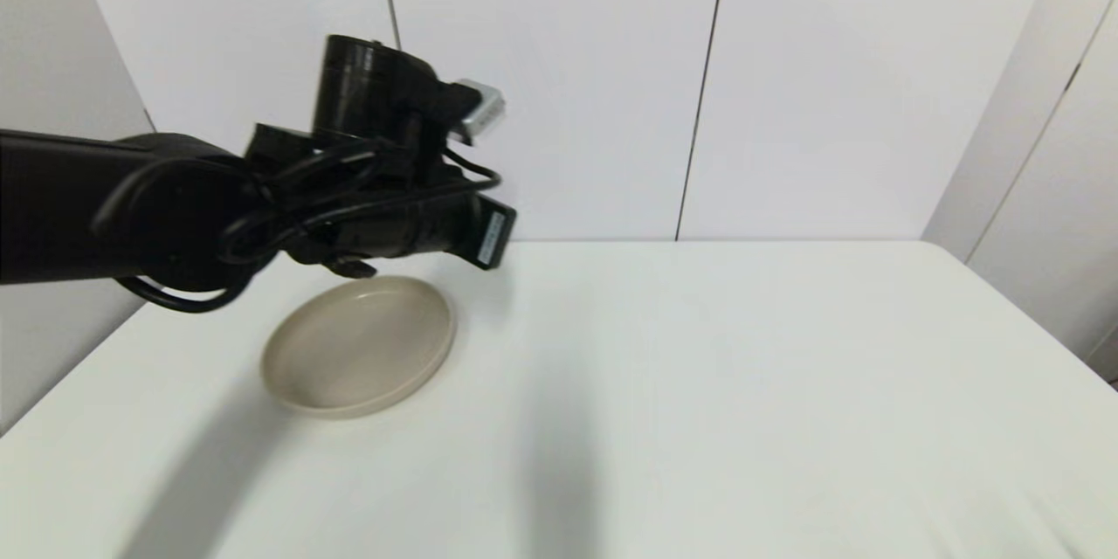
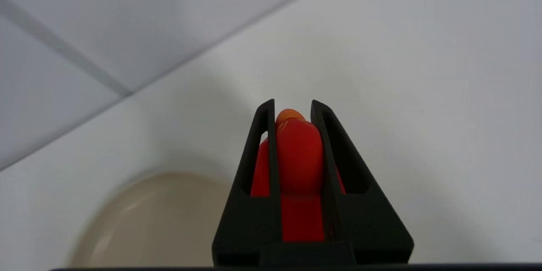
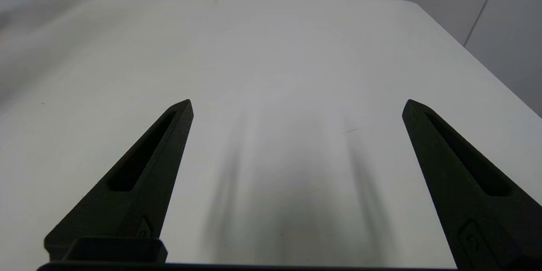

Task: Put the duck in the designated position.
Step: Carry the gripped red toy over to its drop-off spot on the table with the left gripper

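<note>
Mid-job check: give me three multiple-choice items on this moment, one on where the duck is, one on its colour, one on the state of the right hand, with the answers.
1. Where is the duck?
A. lying on the beige plate
B. clamped in the left hand
C. standing on the table

2. What colour is the duck's body?
A. red
B. blue
C. green

3. How is the right hand?
A. shut on the duck
B. shut on nothing
C. open, holding nothing

Answers:
1 B: the left wrist view shows the left hand closed on it, above the table and beside the plate.
2 A: its body shows bright red between the fingers.
3 C: its fingers stand wide apart over bare tabletop.
</note>
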You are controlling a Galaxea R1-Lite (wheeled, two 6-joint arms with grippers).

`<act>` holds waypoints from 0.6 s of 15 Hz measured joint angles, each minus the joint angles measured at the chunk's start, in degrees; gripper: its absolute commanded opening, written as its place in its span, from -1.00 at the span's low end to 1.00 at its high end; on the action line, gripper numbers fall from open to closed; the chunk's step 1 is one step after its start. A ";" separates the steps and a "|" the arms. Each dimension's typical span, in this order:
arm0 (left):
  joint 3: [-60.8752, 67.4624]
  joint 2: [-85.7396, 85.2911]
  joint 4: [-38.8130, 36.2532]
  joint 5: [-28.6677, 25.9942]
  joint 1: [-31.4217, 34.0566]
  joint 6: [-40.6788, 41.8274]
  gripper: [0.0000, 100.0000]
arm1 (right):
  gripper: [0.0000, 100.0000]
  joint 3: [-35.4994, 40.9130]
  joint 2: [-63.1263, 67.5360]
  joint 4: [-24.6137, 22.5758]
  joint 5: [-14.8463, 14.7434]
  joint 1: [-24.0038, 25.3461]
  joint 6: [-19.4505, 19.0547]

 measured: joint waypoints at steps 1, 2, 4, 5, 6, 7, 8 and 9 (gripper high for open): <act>0.69 -1.54 0.01 0.05 4.13 1.00 -1.00 | 1.00 0.00 0.00 0.00 0.00 0.00 0.02; 1.46 -3.13 0.09 0.05 8.34 1.88 -1.00 | 1.00 0.00 0.00 -0.02 0.00 0.00 0.02; 3.10 -5.86 0.23 -0.09 15.82 2.67 -1.00 | 1.00 0.00 0.00 0.00 0.02 0.00 0.02; 4.17 -7.11 0.30 -0.09 19.18 2.89 -1.00 | 1.00 0.00 0.00 -0.02 -0.01 0.00 0.02; 5.46 -8.27 0.30 -0.15 22.27 3.10 -1.00 | 1.00 0.00 0.00 -0.02 -0.01 0.00 0.02; 7.20 -9.42 0.30 -0.22 25.32 3.36 -1.00 | 1.00 0.00 0.00 -0.02 0.00 0.00 0.04; 9.40 -10.52 0.30 -0.46 28.22 3.64 -1.00 | 1.00 0.00 0.00 -0.02 0.00 0.00 0.02; 11.75 -11.54 0.30 -0.99 31.01 3.89 -1.00 | 1.00 0.00 0.00 0.00 0.00 0.00 0.02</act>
